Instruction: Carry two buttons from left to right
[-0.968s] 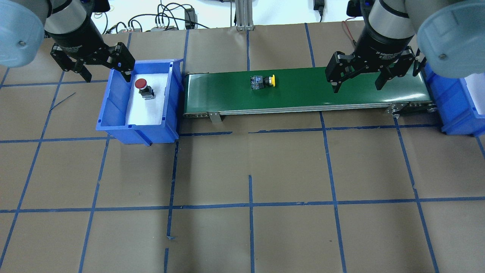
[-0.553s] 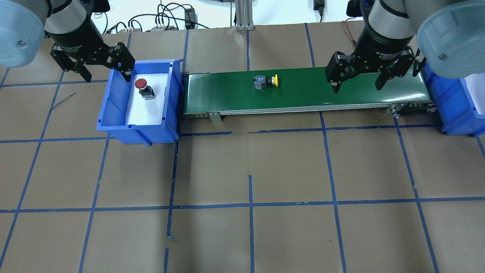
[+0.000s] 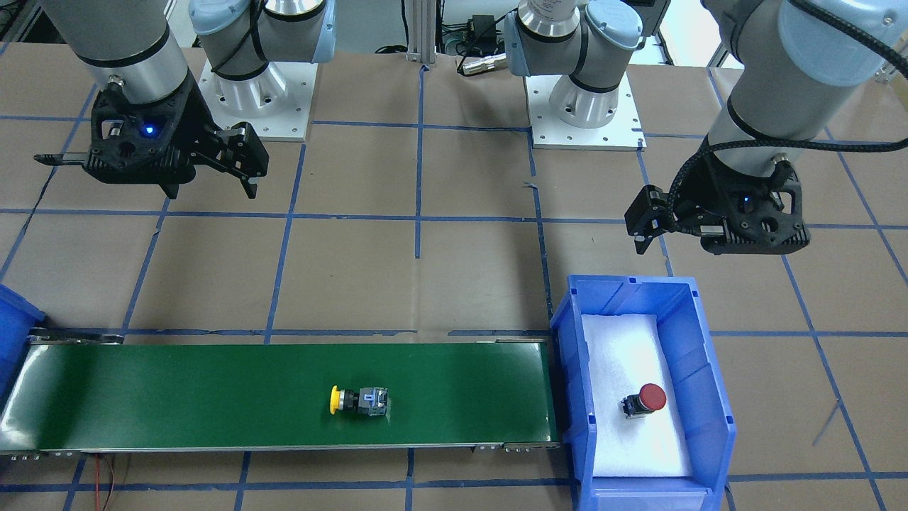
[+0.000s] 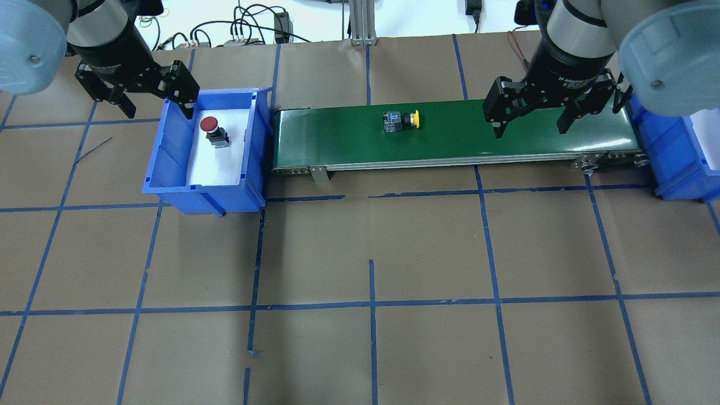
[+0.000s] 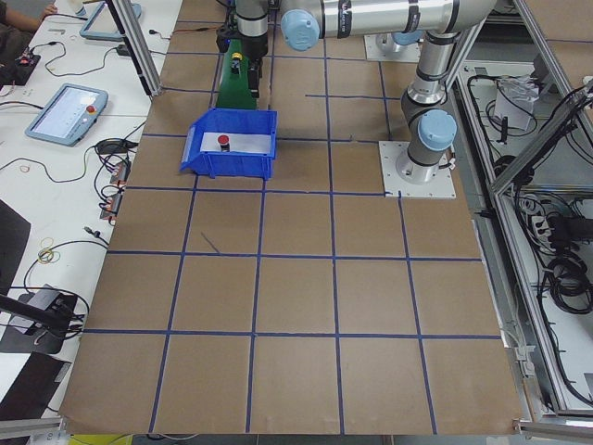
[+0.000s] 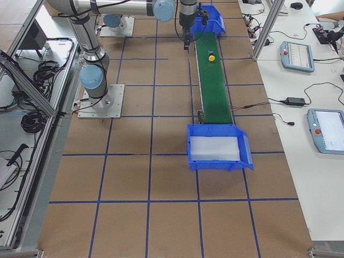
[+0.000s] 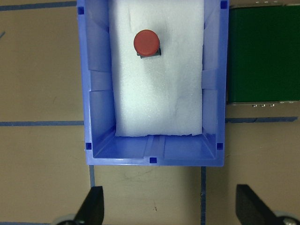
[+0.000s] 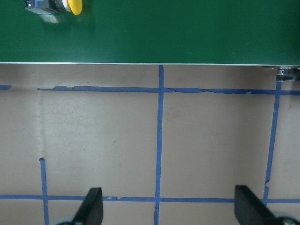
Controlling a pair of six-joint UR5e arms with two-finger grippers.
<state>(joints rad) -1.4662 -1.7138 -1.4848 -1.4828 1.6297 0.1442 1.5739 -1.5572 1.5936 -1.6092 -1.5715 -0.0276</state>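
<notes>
The yellow button [image 4: 401, 120] lies on its side on the green conveyor belt [image 4: 337, 140], near the middle; it also shows in the right wrist view [image 8: 56, 5]. The red button [image 4: 214, 130] stands cap up on white foam in the left blue bin [image 4: 169, 163]; it also shows in the left wrist view [image 7: 147, 43]. My left gripper [image 4: 159, 109] is open and empty, raised on the robot's side of that bin. My right gripper [image 4: 530, 130] is open and empty, raised on the robot's side of the belt, to the right of the yellow button.
A second blue bin [image 4: 675, 152] with white foam inside stands at the belt's right end. Brown paper with a blue tape grid covers the table [image 4: 371, 253]. Cables [image 4: 247, 28] lie behind the far edge.
The yellow button has moved to the right along the belt. The left gripper has shifted slightly; the right gripper and the red button have stayed put.
</notes>
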